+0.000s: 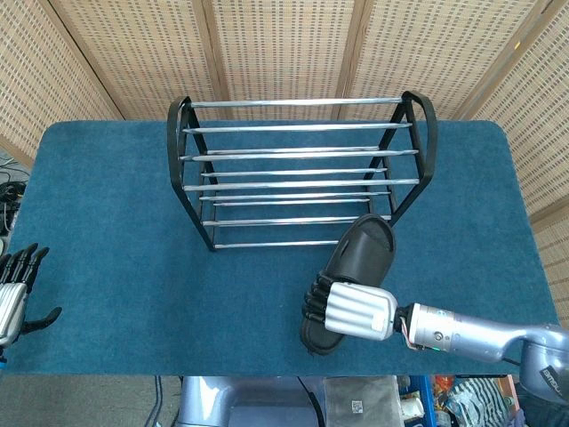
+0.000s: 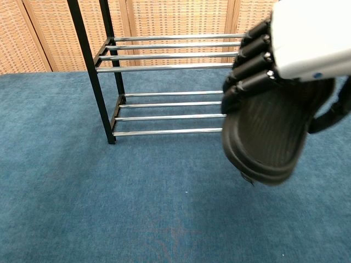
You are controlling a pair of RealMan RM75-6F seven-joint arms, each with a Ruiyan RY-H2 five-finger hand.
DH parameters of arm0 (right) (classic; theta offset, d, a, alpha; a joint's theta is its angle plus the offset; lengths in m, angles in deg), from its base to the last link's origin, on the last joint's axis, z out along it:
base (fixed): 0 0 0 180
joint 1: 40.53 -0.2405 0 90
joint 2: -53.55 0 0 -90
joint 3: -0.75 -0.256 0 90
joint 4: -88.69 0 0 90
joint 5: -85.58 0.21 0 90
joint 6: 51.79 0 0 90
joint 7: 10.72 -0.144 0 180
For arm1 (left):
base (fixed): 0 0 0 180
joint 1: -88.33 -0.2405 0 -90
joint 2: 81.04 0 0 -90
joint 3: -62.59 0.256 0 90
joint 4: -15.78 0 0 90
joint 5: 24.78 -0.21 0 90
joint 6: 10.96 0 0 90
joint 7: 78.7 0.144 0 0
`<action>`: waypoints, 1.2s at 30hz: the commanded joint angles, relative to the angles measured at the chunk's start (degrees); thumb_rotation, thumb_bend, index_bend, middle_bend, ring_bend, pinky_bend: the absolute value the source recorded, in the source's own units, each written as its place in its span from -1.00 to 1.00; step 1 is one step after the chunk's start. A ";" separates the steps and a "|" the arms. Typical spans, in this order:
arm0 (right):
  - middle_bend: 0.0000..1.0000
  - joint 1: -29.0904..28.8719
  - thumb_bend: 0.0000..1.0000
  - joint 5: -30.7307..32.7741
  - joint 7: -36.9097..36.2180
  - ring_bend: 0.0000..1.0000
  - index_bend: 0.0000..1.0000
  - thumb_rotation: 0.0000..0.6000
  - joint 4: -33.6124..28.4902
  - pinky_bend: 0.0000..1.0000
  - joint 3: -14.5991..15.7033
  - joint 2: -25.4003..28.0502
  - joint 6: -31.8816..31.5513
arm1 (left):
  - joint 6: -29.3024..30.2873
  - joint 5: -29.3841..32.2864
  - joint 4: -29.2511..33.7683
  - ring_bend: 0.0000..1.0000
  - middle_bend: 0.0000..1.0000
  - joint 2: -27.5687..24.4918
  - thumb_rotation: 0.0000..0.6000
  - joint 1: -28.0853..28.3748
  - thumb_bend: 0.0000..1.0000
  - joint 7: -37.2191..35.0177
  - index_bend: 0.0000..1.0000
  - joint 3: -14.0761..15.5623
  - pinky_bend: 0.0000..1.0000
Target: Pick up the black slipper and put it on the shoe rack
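My right hand grips the black slipper and holds it up off the carpet, tilted, its ribbed footbed facing the chest view. The slipper's toe end points toward the shoe rack, just in front of the rack's lower right corner. The rack is black-framed with chrome bars in two tiers, and nothing lies on it. My left hand rests at the far left edge of the table with fingers spread and nothing in it.
A blue carpet covers the table. Wicker screen panels stand behind the rack. The table's front edge runs just below my right hand in the head view.
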 commanded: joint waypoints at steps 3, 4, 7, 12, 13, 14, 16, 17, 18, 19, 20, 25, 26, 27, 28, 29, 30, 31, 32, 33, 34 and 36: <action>0.00 -6.01 0.98 -2.36 -4.16 -0.27 -0.09 1.00 4.26 -0.28 -3.66 -1.85 4.70 | -0.42 0.78 -0.12 -1.00 -1.00 -0.10 1.00 0.23 -0.52 -0.32 -1.00 -0.29 -1.00; -0.01 -6.76 0.99 -2.61 -5.00 -0.27 -0.09 1.00 5.03 -0.28 -3.94 -2.14 5.08 | -0.44 0.87 -0.16 -1.00 -1.00 -0.14 1.00 0.24 -0.52 -0.42 -1.00 -0.33 -1.00; -0.04 -9.38 1.00 -4.30 -7.48 -0.27 -0.09 1.00 8.60 -0.26 -4.43 -3.48 5.99 | -0.60 1.06 -0.26 -1.00 -1.00 -0.21 1.00 0.32 -0.52 -0.67 -1.00 -0.37 -1.00; -0.06 -12.51 1.00 -5.67 -10.28 -0.27 -0.09 1.00 14.48 -0.25 -4.96 -6.10 6.74 | -1.06 1.34 -0.41 -1.00 -1.00 -0.20 1.00 0.54 -0.52 -0.75 -1.00 -0.34 -1.00; -0.07 -12.73 1.00 -5.56 -10.61 -0.27 -0.09 1.00 15.03 -0.25 -5.06 -6.42 6.73 | -1.07 1.37 -0.43 -1.00 -1.00 -0.20 1.00 0.55 -0.52 -0.79 -1.00 -0.35 -1.00; -0.08 -12.92 1.00 -5.40 -10.94 -0.27 -0.09 1.00 15.55 -0.25 -5.16 -6.74 6.75 | -1.06 1.39 -0.45 -1.00 -1.00 -0.21 1.00 0.55 -0.52 -0.83 -1.00 -0.35 -1.00; -0.13 -13.64 1.00 -5.14 -11.61 -0.27 -0.10 1.00 17.36 -0.25 -5.39 -7.59 6.94 | -1.02 1.35 -0.53 -1.00 -1.00 -0.22 1.00 0.55 -0.52 -0.96 -1.00 -0.33 -1.00; -0.17 -13.93 1.00 -5.07 -11.68 -0.27 -0.11 1.00 18.23 -0.24 -5.53 -7.89 7.01 | -1.03 1.32 -0.57 -1.00 -1.00 -0.23 1.00 0.56 -0.52 -1.03 -1.00 -0.30 -1.00; -0.21 -14.21 1.00 -4.93 -11.79 -0.27 -0.13 1.00 19.19 -0.23 -5.70 -8.22 7.01 | -1.05 1.32 -0.62 -1.00 -1.00 -0.23 1.00 0.56 -0.52 -1.13 -1.00 -0.30 -1.00; -0.22 -14.36 1.00 -4.92 -11.88 -0.27 -0.14 1.00 19.76 -0.22 -5.76 -8.43 6.90 | -1.06 1.35 -0.68 -1.00 -1.00 -0.24 1.00 0.57 -0.52 -1.18 -1.00 -0.30 -1.00; -0.24 -14.60 1.00 -5.07 -11.94 -0.27 -0.15 1.00 20.65 -0.21 -5.80 -8.73 6.60 | -1.11 1.43 -0.77 -1.00 -1.00 -0.24 1.00 0.59 -0.52 -1.28 -1.00 -0.32 -1.00; -0.28 -15.57 1.00 -5.47 -13.27 -0.27 -0.17 1.00 24.71 -0.20 -5.48 -9.96 5.07 | -1.43 1.89 -1.04 -1.00 -1.00 -0.30 1.00 0.73 -0.52 -1.75 -1.00 -0.48 -1.00; -0.29 -15.77 1.00 -5.59 -13.47 -0.27 -0.17 1.00 25.46 -0.20 -5.37 -10.17 4.84 | -1.48 1.97 -1.06 -1.00 -1.00 -0.32 1.00 0.76 -0.52 -1.78 -1.00 -0.51 -1.00; -0.29 -15.94 1.00 -5.54 -13.73 -0.27 -0.17 1.00 26.14 -0.19 -5.29 -10.40 4.73 | -1.54 2.07 -1.07 -1.00 -1.00 -0.33 1.00 0.79 -0.52 -1.77 -1.00 -0.55 -1.00; -0.30 -16.09 1.00 -5.38 -14.13 -0.27 -0.17 1.00 26.70 -0.19 -5.18 -10.63 4.70 | -1.61 2.15 -1.07 -1.00 -1.00 -0.33 1.00 0.83 -0.52 -1.75 -1.00 -0.56 -1.00; -0.30 -16.29 1.00 -5.23 -14.53 -0.28 -0.17 1.00 27.45 -0.18 -5.04 -10.98 4.63 | -1.69 2.24 -1.07 -1.00 -1.00 -0.33 1.00 0.87 -0.52 -1.78 -1.00 -0.57 -1.00; -0.31 -16.40 1.00 -5.08 -14.83 -0.28 -0.17 1.00 27.94 -0.17 -4.92 -11.27 4.62 | -1.75 2.28 -1.10 -1.00 -1.00 -0.32 1.00 0.90 -0.52 -1.78 -1.00 -0.57 -1.00; -0.31 -16.49 1.00 -5.02 -14.90 -0.29 -0.17 1.00 28.52 -0.17 -4.85 -11.60 4.47 | -1.77 2.31 -1.13 -1.00 -1.00 -0.31 1.00 0.92 -0.52 -1.75 -1.00 -0.56 -1.00; -0.31 -16.55 1.00 -4.95 -14.99 -0.30 -0.17 1.00 29.08 -0.16 -4.73 -11.93 4.36 | -1.80 2.36 -1.15 -1.00 -1.00 -0.30 1.00 0.92 -0.52 -1.75 -1.00 -0.56 -1.00; -0.31 -16.61 1.00 -4.83 -15.13 -0.30 -0.17 1.00 29.57 -0.15 -4.59 -12.24 4.35 | -1.82 2.37 -1.14 -1.00 -1.00 -0.29 1.00 0.94 -0.52 -1.74 -1.00 -0.55 -1.00; -0.32 -16.71 1.00 -4.75 -15.18 -0.31 -0.17 1.00 30.23 -0.15 -4.41 -12.63 4.34 | -1.85 2.42 -1.15 -1.00 -1.00 -0.29 1.00 0.95 -0.52 -1.75 -1.00 -0.55 -1.00; -0.33 -16.88 1.00 -4.40 -15.37 -0.34 -0.17 1.00 31.38 -0.15 -4.08 -13.36 4.82 | -1.87 2.59 -1.16 -1.00 -1.00 -0.27 1.00 0.99 -0.52 -1.68 -1.00 -0.61 -1.00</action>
